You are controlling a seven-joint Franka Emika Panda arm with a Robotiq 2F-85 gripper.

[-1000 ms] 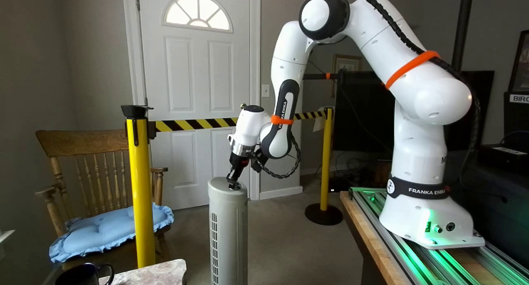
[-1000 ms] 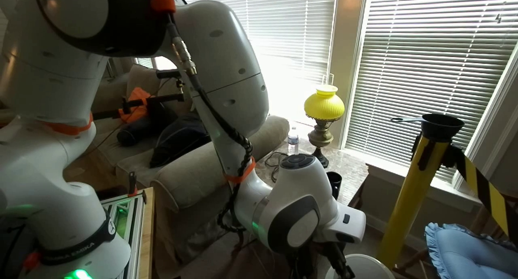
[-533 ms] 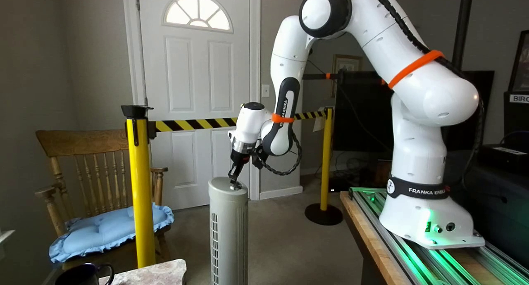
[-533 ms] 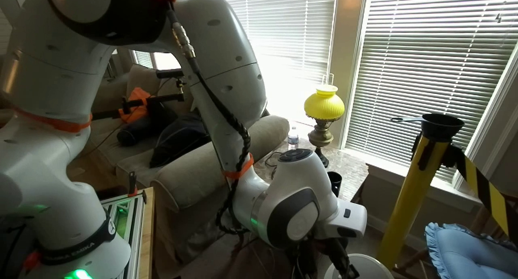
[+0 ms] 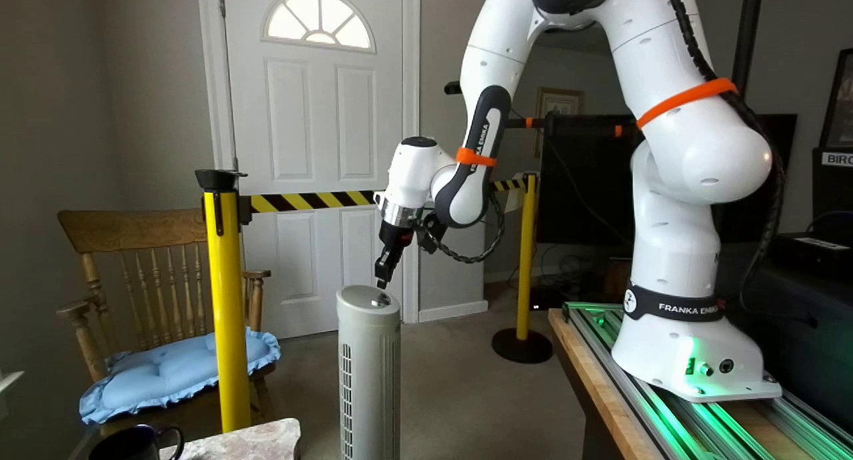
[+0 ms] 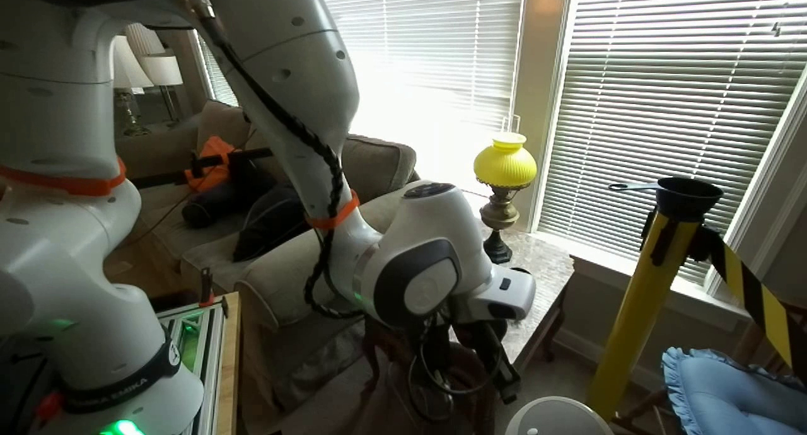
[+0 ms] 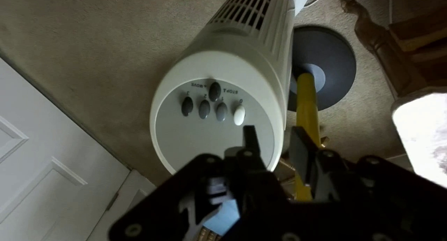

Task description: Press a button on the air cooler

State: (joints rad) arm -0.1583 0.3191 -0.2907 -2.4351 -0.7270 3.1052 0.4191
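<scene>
The air cooler (image 5: pixel 370 373) is an upright pale grey tower with a slatted side. Only its round top (image 6: pixel 558 417) shows in an exterior view, at the bottom edge. In the wrist view its top panel (image 7: pixel 195 136) carries a row of oval buttons, a white button (image 7: pixel 239 115) marked 0 and grey ones marked 1, 2 and 3, with a dark button (image 7: pixel 214 91) behind the row. My gripper (image 7: pixel 273 129) is open with nothing between its fingers. In the exterior views the gripper (image 5: pixel 382 283) is just above the cooler's top, and the fingertips (image 6: pixel 510 391) are apart from it.
A yellow post (image 5: pixel 230 313) with striped tape stands near the cooler. A wooden chair (image 5: pixel 133 230) with a blue cushion (image 5: pixel 180 373) is behind it. A stone-topped table (image 6: pixel 542 265) holds a yellow lamp (image 6: pixel 505 164). A dark mug (image 5: pixel 133 445) stands at an exterior view's bottom edge.
My gripper has risen from the top of the cooler and drawn back toward the robot's base. The cooler's top buttons are now uncovered. The cooler stands in about the same place.
</scene>
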